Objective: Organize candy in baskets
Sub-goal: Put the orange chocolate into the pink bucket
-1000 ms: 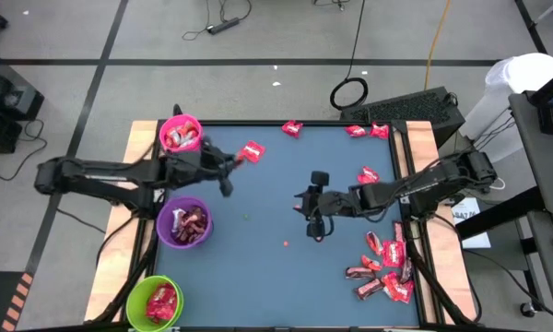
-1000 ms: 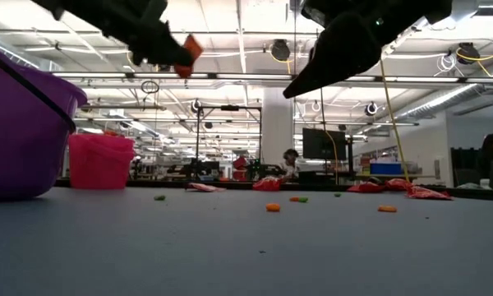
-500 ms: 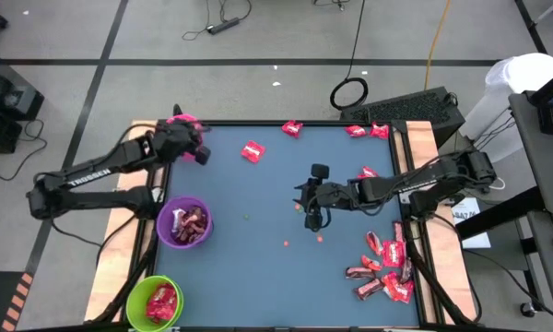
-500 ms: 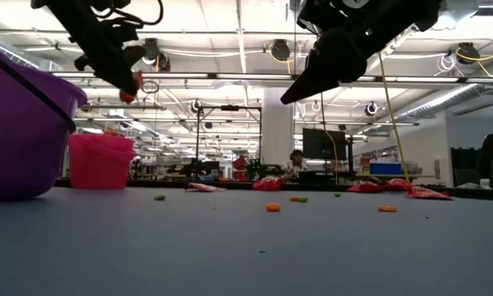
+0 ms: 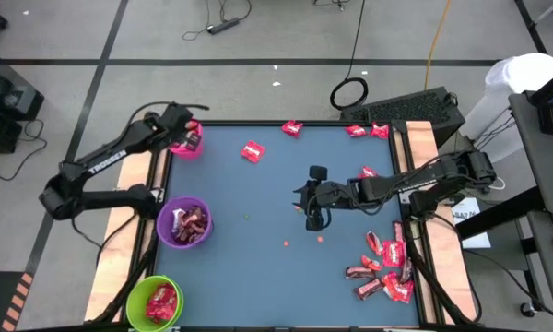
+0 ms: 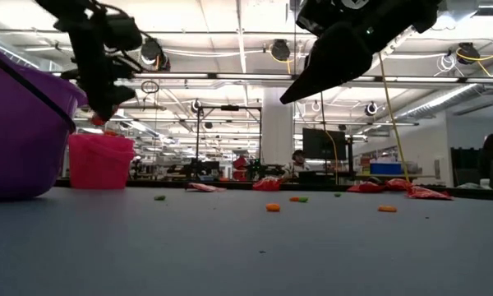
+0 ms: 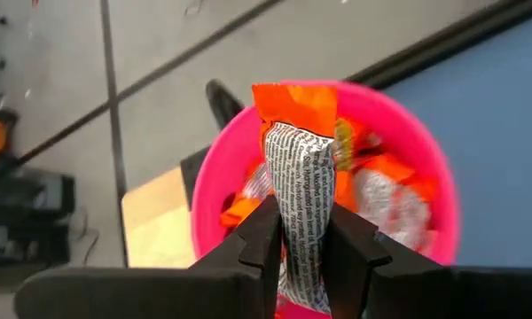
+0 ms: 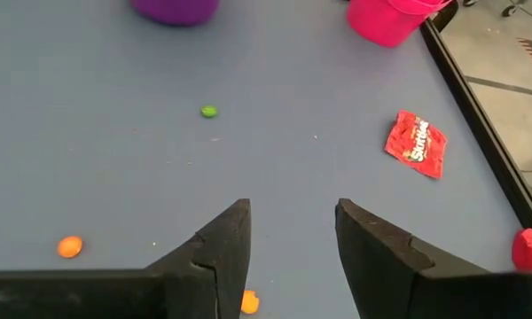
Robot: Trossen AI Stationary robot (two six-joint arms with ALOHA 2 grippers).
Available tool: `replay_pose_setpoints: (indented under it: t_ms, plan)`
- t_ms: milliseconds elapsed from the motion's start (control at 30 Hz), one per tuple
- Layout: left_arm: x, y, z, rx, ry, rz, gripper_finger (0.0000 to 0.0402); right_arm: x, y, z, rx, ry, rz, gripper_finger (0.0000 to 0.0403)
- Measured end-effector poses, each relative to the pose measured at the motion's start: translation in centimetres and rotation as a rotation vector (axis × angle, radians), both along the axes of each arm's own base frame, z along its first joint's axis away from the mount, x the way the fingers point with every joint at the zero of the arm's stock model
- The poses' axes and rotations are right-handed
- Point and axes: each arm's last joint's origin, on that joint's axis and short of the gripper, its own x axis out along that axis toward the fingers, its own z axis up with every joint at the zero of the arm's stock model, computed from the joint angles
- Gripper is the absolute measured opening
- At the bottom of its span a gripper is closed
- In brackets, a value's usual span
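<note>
My left gripper [image 5: 190, 140] hangs over the bright pink basket [image 5: 178, 145] at the table's far left corner, shut on a candy [image 7: 297, 142] with an orange-red wrapper and a white printed side. Several candies lie inside the pink basket [image 7: 408, 142]. The purple basket [image 5: 186, 222] and the lime green basket [image 5: 157, 302] stand along the left edge, each with candy in it. My right gripper [image 5: 315, 219] hovers open above the middle of the table, nothing between its fingers [image 8: 222, 248]. My left gripper pinches the candy between its two fingers at the wrapper's middle [image 7: 300, 199]. The fingers slant down from above. The candy's orange end [image 7: 294, 99] sticks out past the fingertips, lifted clear above the pink basket's opening.
Loose candies lie on the blue table: one [image 5: 252, 151] near the far middle, one [image 5: 291, 128] at the far edge, two at the far right [image 5: 367, 131], and a pile [image 5: 387, 267] at the near right. Small orange and green specks [image 8: 69, 246] dot the middle.
My left gripper has swung from over the table's left middle toward the far left corner, tipping downward, and now hangs over the pink basket with the candy still between its fingers. My right gripper has stayed where it was.
</note>
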Motion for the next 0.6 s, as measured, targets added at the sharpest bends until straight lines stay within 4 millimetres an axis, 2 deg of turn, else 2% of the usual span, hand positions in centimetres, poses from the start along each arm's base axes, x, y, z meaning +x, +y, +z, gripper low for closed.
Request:
replay_pose_setpoints:
  t_ms: [267,433,600]
  plan:
    - [1.1,2.0,-2.2,-0.14,0.045,-0.007,0.0073,0.0,0.0,0.0,0.001,-0.001,-0.001,0.0155]
    - [1.5,2.4,-3.6,-0.22,0.122,-0.025,0.0073,0.0,0.0,0.0,0.024,-0.005,-0.016,0.0155]
    - [1.6,2.6,-3.9,-0.236,0.163,-0.064,0.0073,0.0,0.0,0.0,0.025,-0.004,-0.015,0.0155]
